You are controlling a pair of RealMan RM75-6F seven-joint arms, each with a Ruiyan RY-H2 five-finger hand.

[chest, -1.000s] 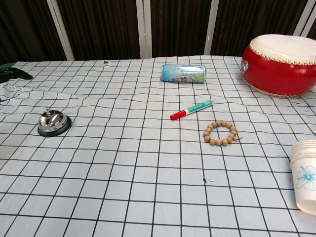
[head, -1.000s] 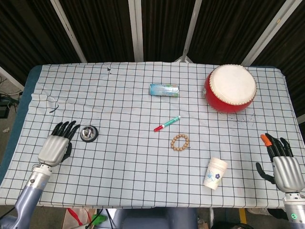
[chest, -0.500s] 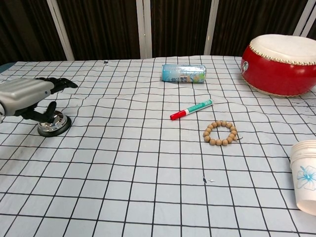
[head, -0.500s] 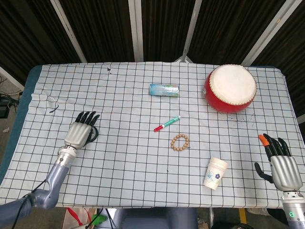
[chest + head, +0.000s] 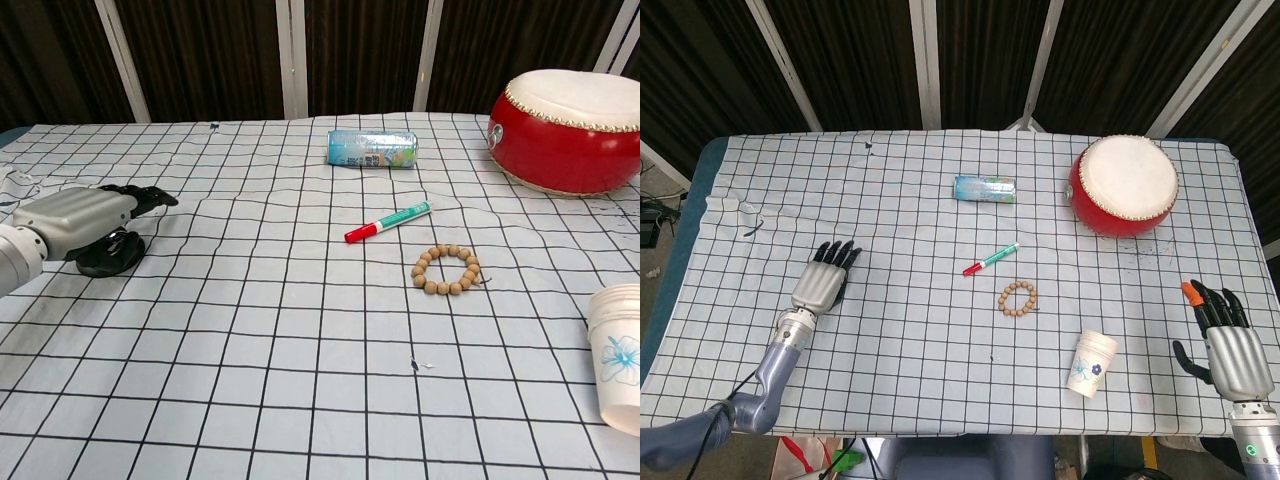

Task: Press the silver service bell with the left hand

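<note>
The silver service bell is almost wholly covered; only its black base [image 5: 112, 258] shows under my left hand [image 5: 85, 214] in the chest view. In the head view the left hand [image 5: 823, 280] lies flat over the bell's place at the table's left, fingers stretched forward and together, palm down. The palm seems to rest on the bell's top, though the contact itself is hidden. My right hand [image 5: 1230, 340] hovers at the table's right front corner with its fingers spread and nothing in it.
A red drum [image 5: 1124, 185] stands at the back right. A blue-green can [image 5: 984, 188], a red-and-green marker [image 5: 990, 259] and a bead bracelet [image 5: 1018, 298] lie mid-table. A stack of paper cups lies on its side near the right hand.
The left hand moved right from beside the bell to over it and has lowered, now hiding the dome. The right hand has barely shifted.
</note>
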